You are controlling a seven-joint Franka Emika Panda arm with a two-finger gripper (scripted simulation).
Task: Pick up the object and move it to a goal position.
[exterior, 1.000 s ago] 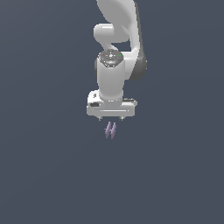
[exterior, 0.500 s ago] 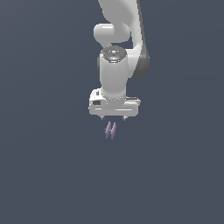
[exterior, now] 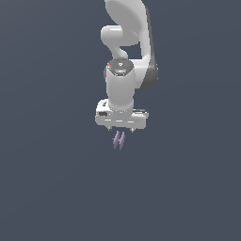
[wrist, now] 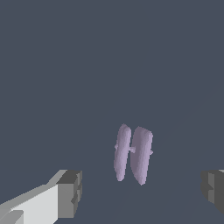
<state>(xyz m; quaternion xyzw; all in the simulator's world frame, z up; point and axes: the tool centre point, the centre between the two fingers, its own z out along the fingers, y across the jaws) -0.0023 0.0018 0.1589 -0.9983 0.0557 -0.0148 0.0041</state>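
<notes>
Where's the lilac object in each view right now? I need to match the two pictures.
Exterior view: the lilac object sits just under the white gripper, near the picture's middle, as two thin slanted slivers.
Wrist view: the object shows large, as two upright lobes joined by a small bar, between the two grey fingertips, apart from both.
Shared landmark: the gripper, just above the object in the exterior view, its fingertips at the object's lower left and lower right in the wrist view.

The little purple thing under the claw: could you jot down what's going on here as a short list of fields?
object: lilac item, two thin slanted slivers joined by a small bar
claw: white claw, open, fingers wide apart
contact: none; the item lies between the fingers, touching neither
position: item just below the claw in the exterior view
surface: plain dark grey-blue ground
goal marker: none visible
</notes>
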